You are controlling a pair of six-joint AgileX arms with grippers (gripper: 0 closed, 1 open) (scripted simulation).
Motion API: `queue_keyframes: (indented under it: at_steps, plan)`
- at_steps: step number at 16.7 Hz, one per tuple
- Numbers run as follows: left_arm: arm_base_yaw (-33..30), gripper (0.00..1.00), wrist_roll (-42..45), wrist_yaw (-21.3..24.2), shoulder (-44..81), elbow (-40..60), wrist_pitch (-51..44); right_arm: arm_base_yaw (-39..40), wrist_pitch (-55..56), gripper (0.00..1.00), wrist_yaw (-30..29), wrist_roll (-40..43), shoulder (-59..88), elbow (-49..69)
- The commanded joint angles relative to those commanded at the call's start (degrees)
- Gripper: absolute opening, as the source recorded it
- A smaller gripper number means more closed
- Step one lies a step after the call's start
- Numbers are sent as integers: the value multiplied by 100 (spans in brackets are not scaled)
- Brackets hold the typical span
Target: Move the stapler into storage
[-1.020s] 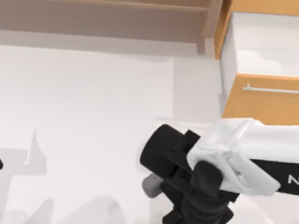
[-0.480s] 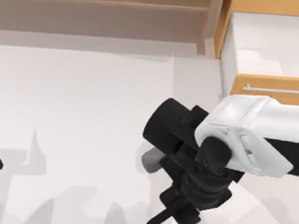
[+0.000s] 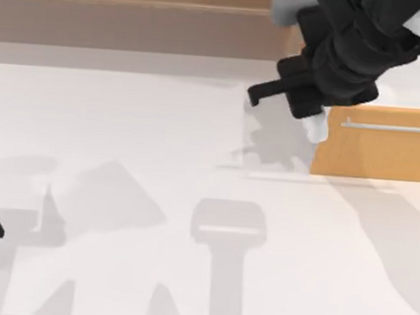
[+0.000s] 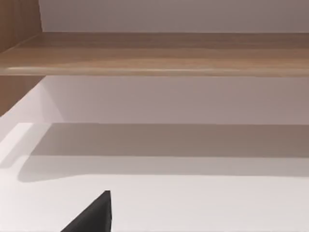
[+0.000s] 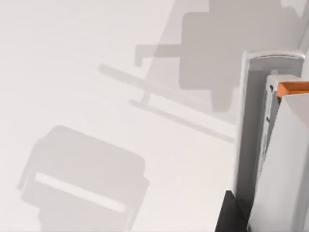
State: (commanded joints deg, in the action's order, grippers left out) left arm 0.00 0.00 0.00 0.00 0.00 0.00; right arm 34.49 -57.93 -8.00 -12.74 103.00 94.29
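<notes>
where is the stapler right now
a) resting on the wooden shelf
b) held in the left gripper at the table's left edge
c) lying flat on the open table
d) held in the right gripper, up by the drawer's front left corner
d: in the top view the right gripper is near the drawer front's left corner, the stapler poking out white below it; the right wrist view shows it held close above the table.
</notes>
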Motion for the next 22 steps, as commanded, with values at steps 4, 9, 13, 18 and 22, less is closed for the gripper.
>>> queue_keyframes:
  at_steps: [4,9,13,18,22]
  plan:
    - [0,100,0,0,0,0,0,-1038,-762,0,-366,257,824,1434]
    - [0,100,0,0,0,0,0,-2032,-1324,0,-522,563,2142,2755]
    - [0,100,0,0,0,0,0,-2412,-1533,0,-151,597,3093,3138]
    - [0,100,0,0,0,0,0,-2615,-1674,0,576,356,3687,3113]
    - [0,100,0,0,0,0,0,-2644,-1705,0,684,306,3729,3096]
